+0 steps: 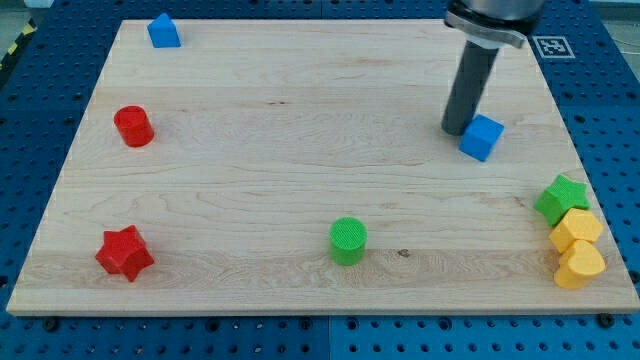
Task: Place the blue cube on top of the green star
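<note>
Near edge, 6 o'clock: green cylinder (348, 241), standing alone on the wooden worktop (300, 140). At 8 o'clock, red star (125, 253). At 4 o'clock, crowded against the worktop's corner: green star (561, 199), with two yellow blocks touching below it, upper yellow block (577, 229) and lower yellow block (580, 265), shapes hard to make out.

Mid-depth, 9 o'clock: red cylinder (133, 126). At 2 o'clock: blue cube (482, 137), turned corner-on, flat faces clean, light blue top. My tip (457, 129) touching or just beside its 9 o'clock side. No gripper on this rig, so nothing open, nothing held; plain rod only.

Far edge, 11 o'clock: a second blue block (163, 31), peaked like a little house.

Judged risks: cube sits corner-on, so a push off its centre would likely spin it and let it slip past the tip. Star lies at the cube's 4 o'clock, near the edge; overshoot could shove star or yellow blocks off the worktop. "On top" probably means just above in the view, touching.
</note>
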